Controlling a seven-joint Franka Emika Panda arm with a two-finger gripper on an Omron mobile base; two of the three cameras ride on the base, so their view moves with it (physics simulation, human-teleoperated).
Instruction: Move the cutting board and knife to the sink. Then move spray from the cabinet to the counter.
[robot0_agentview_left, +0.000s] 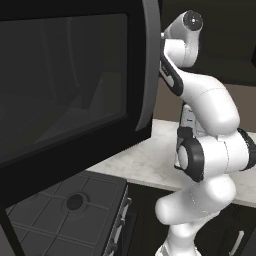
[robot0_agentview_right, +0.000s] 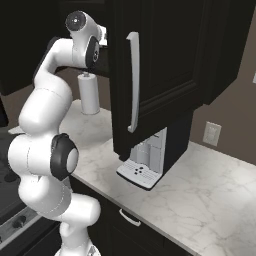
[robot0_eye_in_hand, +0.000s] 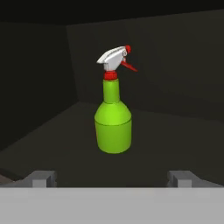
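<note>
From my hand view, the spray (robot0_eye_in_hand: 113, 114) stands upright on the dark cabinet shelf (robot0_eye_in_hand: 166, 140), a glossy green bottle with a narrow neck and a red-and-white trigger head, while my fingers (robot0_eye_in_hand: 41, 178) sit spread wide, well short of it and gripping nothing. My right base view adds the marbled tabletop (robot0_agentview_right: 210, 195), a white paper-towel roll (robot0_agentview_right: 90, 95), a coffee machine (robot0_agentview_right: 145, 162) and the open cabinet door (robot0_agentview_right: 150, 70).

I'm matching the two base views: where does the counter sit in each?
Left base view: the counter runs across the middle right, behind the arm.
Right base view: the counter spreads centre to lower right, below the cabinet door.
Shared landmark: the arm.
</note>
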